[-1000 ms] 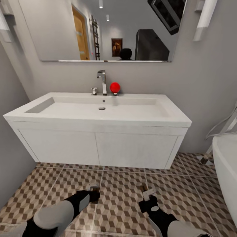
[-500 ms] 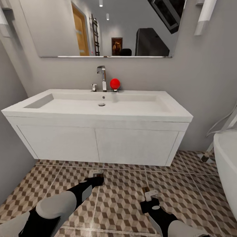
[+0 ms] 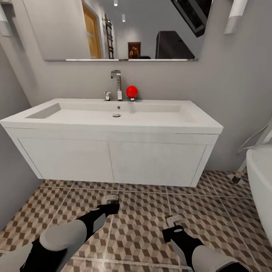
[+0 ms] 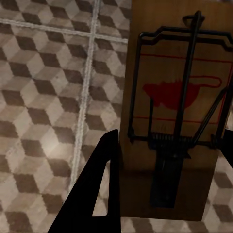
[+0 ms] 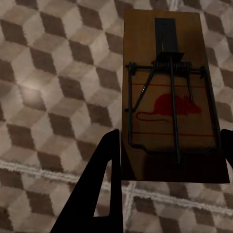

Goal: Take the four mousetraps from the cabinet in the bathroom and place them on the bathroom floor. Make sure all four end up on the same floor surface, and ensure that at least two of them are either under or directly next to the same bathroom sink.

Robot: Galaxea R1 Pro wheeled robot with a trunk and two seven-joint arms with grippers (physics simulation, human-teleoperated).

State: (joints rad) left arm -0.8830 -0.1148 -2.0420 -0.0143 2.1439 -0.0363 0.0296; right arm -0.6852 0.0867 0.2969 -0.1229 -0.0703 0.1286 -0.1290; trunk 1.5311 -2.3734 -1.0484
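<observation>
Seeing no words or numbers to read, just a red mouse picture printed on each mousetrap [image 4: 177, 107] [image 5: 170, 97] being held.

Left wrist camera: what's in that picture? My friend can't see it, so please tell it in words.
A wooden mousetrap with a red mouse drawing and a black wire spring sits between the left gripper fingers, above the bathroom floor with its brown-and-beige cube pattern.

Two mousetraps in my claws, over the bathroom floor [image 3: 143, 226]

My left mousetrap [image 4: 174, 111] and my right mousetrap [image 5: 170, 97]: brown wooden slabs, red mouse print, black wire spring.
</observation>
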